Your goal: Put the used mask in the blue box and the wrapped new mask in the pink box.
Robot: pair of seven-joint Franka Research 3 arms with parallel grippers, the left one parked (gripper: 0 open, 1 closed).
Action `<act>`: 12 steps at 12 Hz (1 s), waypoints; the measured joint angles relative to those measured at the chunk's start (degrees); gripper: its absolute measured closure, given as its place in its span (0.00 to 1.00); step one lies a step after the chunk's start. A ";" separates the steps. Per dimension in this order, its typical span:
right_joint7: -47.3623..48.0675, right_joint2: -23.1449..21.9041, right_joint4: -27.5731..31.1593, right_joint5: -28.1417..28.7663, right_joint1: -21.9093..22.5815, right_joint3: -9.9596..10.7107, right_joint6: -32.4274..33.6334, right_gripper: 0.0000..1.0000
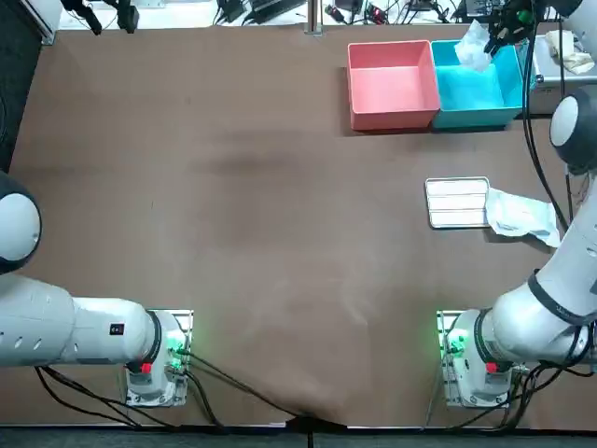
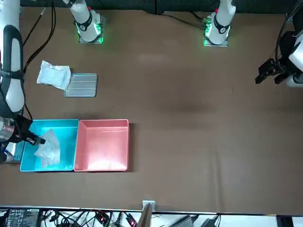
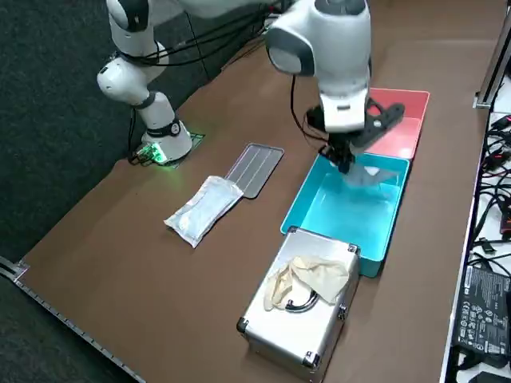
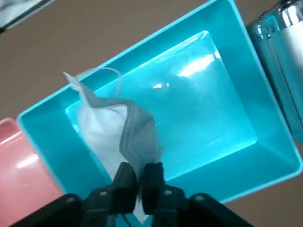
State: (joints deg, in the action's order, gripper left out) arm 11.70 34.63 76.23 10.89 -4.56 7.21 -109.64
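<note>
Table (image 1: 233, 233) bears blue box (image 4: 203, 104) beneath end effector (image 4: 138, 170) seemingly pinching mask (image 4: 109, 127).

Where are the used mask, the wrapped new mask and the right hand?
used mask (image 4: 106, 130): right wrist view, its white panel.
wrapped new mask (image 3: 204, 209): right side view, middle of the wrapper.
right hand (image 4: 138, 166): right wrist view, between its fingertips, shut on the used mask over the blue box (image 4: 203, 109).
</note>
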 joint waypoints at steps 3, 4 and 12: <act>0.01 3.75 -2.03 -0.36 -0.99 0.42 -0.83 0.59; -0.09 3.79 -2.17 -1.17 -0.97 0.41 -0.78 0.47; -3.95 -1.46 -4.11 -5.12 0.63 0.01 13.37 0.00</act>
State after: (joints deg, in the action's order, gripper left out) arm 7.76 33.17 72.12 5.77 -3.93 7.22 -96.26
